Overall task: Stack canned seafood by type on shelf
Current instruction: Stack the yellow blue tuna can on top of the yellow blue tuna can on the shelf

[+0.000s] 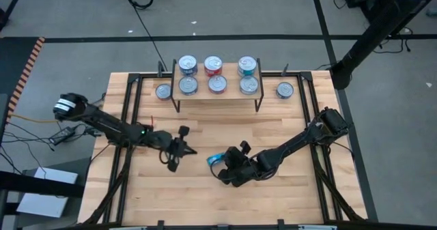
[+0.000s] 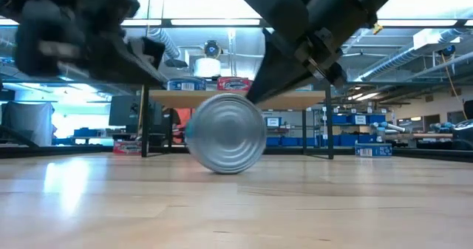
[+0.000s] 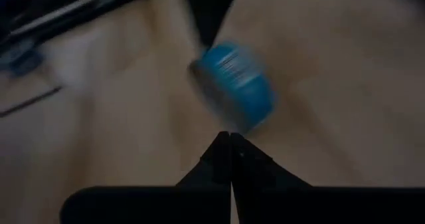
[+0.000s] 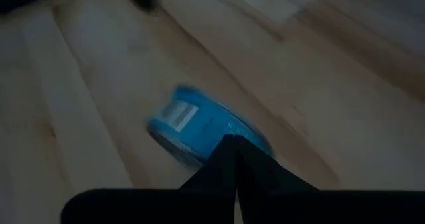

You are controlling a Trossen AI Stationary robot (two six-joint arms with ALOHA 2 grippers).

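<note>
One blue-labelled tin (image 1: 217, 160) stands on its edge on the tabletop (image 1: 287, 196), well in front of the shelf (image 1: 217, 93), which carries more than six tins in two rows, with two more tins on the table beside its ends. The right gripper (image 1: 226, 170), fingers pressed together and holding nothing, sits just beside this tin; the left gripper (image 1: 183, 150), likewise closed and empty, moves quickly near it on the other side. The step in hand appears to be retrieving the stray tin: the next move calls for opened fingers and a tin laid flat or pinched across its faces.
</note>
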